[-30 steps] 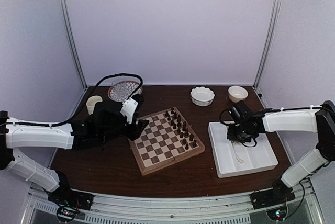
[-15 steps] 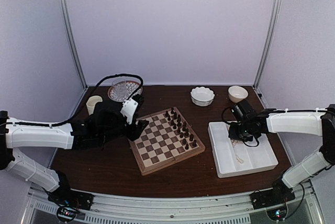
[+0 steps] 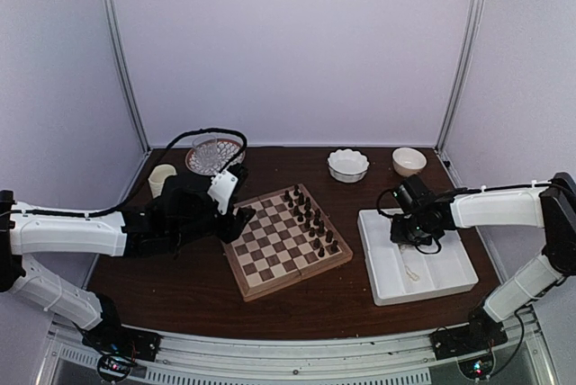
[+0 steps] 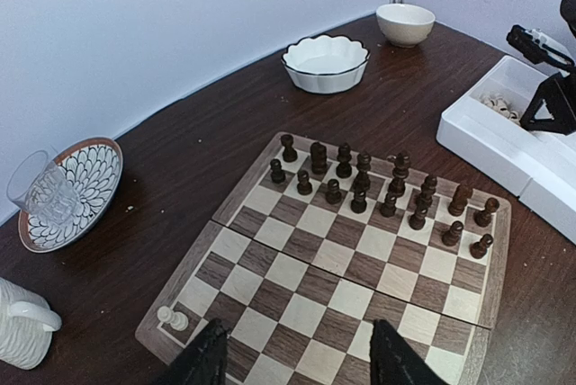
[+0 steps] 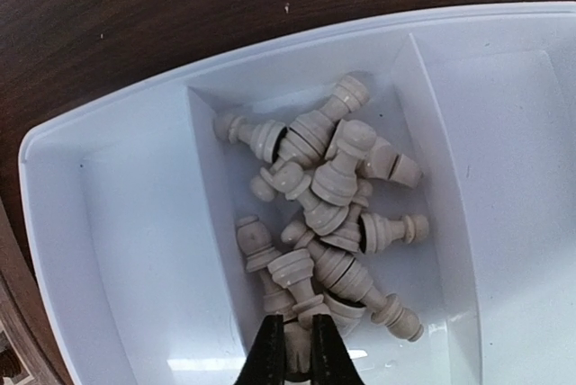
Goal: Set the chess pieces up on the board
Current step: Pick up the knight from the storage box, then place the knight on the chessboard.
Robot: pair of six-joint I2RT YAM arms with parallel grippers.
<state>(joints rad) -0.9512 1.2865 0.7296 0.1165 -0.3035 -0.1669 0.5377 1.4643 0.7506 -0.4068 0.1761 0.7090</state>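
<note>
While the right gripper [image 5: 295, 356] sits at the bottom edge of the right wrist view, jaws pressed together on a cream piece [image 5: 297, 335], the step in hand reads as pickup from the white tray [image 5: 135, 223]. Just above it in frame, the other chess pieces [image 5: 328, 192] lie jumbled in the tray's middle compartment.

Next move, as a judgement: lift straight up so crowded neighbours don't drag, carry to the board [image 4: 360, 268], set upright on a bare near-side square.

Left wrist view: the left gripper [image 4: 297, 362] is spread at the bottom edge, holding nothing, over the board's near side. A lone cream figure [image 4: 171, 317] sits on the lower-left corner square. The dark pieces [image 4: 378, 187] stand in two rows on the far side.

Only the right wrist view shows the pinch; the top view shows just the arm over the tray. The corner figure is clear only from the left wrist.
</note>
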